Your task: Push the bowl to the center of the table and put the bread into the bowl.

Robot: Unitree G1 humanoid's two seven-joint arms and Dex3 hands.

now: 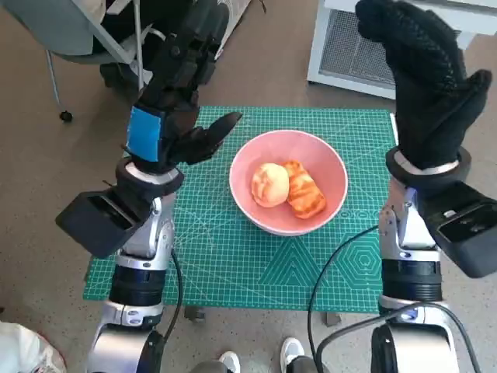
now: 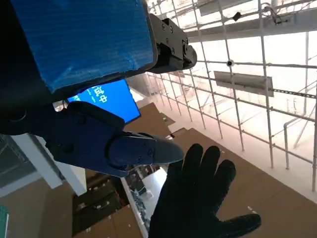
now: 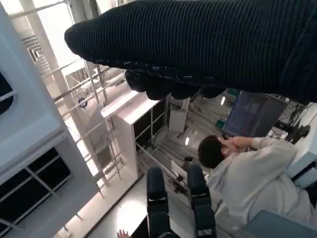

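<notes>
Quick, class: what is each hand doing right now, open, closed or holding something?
Left hand: open, raised, holding nothing.
Right hand: open, raised, fingers spread, holding nothing.

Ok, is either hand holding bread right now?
No: both breads lie in the pink bowl; left hand and right hand hold nothing.
</notes>
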